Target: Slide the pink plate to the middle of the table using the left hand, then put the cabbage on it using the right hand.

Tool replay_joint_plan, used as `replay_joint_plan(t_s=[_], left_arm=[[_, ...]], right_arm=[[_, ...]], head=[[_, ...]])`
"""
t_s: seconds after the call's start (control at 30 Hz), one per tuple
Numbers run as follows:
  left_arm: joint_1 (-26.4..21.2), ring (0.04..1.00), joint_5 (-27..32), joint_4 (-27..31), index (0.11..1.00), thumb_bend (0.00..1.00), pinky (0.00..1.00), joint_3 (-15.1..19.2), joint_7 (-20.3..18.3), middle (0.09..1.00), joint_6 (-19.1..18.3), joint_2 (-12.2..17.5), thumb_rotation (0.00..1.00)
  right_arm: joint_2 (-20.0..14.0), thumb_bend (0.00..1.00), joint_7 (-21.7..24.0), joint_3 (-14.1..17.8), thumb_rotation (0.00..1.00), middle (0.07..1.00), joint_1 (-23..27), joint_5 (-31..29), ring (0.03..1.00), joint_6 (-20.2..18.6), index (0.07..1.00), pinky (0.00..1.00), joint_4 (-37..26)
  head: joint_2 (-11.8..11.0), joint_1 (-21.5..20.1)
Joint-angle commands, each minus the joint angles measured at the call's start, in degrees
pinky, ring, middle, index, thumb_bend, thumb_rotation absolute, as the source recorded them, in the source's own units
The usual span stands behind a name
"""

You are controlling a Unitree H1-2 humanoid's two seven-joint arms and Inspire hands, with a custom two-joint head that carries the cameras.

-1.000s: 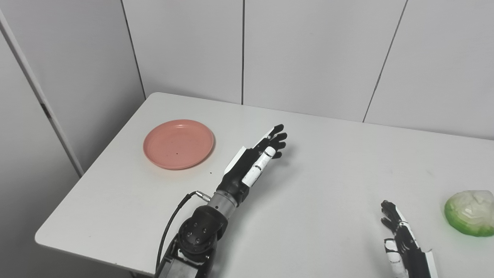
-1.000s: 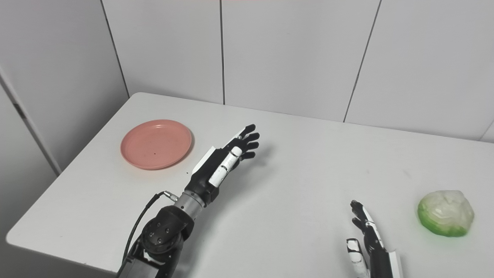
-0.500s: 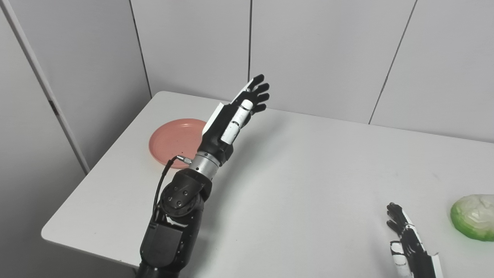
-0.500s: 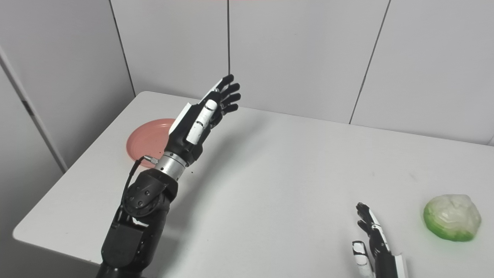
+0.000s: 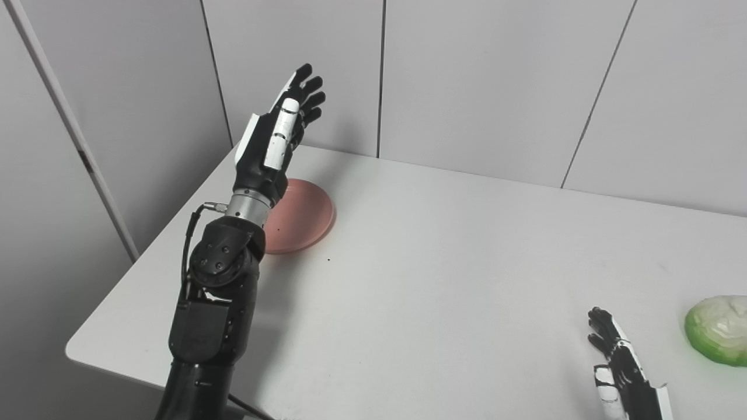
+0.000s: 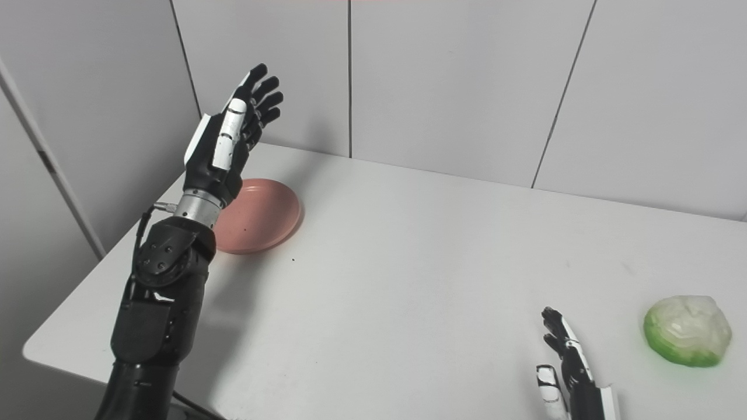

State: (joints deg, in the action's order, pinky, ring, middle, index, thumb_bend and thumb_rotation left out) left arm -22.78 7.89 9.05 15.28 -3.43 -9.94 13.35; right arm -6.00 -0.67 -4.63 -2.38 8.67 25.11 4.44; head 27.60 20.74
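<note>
Left hand (image 5: 274, 137) now raised high, swung leftward over the pink plate (image 6: 265, 213), fingers apart.

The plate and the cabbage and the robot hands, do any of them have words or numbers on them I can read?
None: no words, numbers or signs show in either view.
The pink plate is plain.
The cabbage is bare.
The left hand and right hand show only black and white parts.
The table and the wall panels are blank too.

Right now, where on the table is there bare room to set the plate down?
The widest bare stretch of the white table lies mid-table, between the round pink plate at the left and the pale green cabbage at the right. The raised left hand crowds the plate's side; the right hand waits near the cabbage.
</note>
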Motion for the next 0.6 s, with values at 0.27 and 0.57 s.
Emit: replay_joint_plan(t_s=[0.27,0.57], left_arm=[[-4.3,0.914,1.9,-4.6,0.917,0.42,0.91,5.0,2.7,0.927,3.4,5.4,1.00],[-4.0,0.929,2.3,-10.0,0.915,0.37,0.92,6.6,3.4,0.937,3.5,8.9,1.00]], right_arm=[[-1.3,0.30,0.8,1.4,1.00,0.909,4.0,-1.7,0.917,-3.8,0.896,0.91,3.7],[-1.9,0.27,0.9,1.4,1.00,0.912,4.5,-1.4,0.914,-2.7,0.899,0.90,4.4]], head=[[0.1,0.7],[0.4,1.5]])
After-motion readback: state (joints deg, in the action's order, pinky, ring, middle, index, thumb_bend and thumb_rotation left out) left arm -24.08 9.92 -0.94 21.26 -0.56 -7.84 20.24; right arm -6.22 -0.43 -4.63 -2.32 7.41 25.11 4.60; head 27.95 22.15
